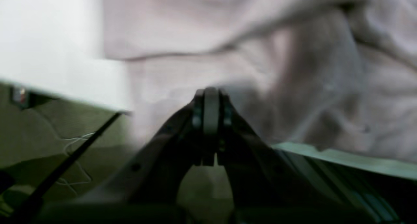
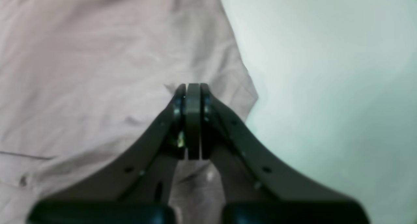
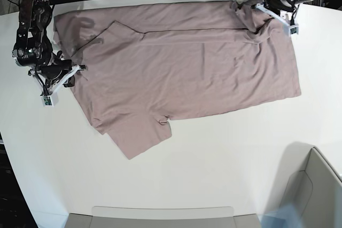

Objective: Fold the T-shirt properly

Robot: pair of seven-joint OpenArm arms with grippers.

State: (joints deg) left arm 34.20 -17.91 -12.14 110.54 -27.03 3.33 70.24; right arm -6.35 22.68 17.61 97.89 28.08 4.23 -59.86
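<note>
Table (image 3: 214,164) is filling most of the base view. T-shirt (image 3: 160,73) is lying across its far half, wrinkled, long edge folding over, one sleeve sticking toward the near side. Left claw (image 1: 211,119) is hovering or resting at the shirt's far corner, contact unclear, tips pressed together. Right claw (image 2: 194,119) is pointing at the opposite side, tips pressed together.

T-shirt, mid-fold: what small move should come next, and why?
Probably lower the left hand onto the far edge of the T-shirt and smooth it: that hand is shut, and the cloth there is bunched in ridges, while the middle lies flatter.
</note>
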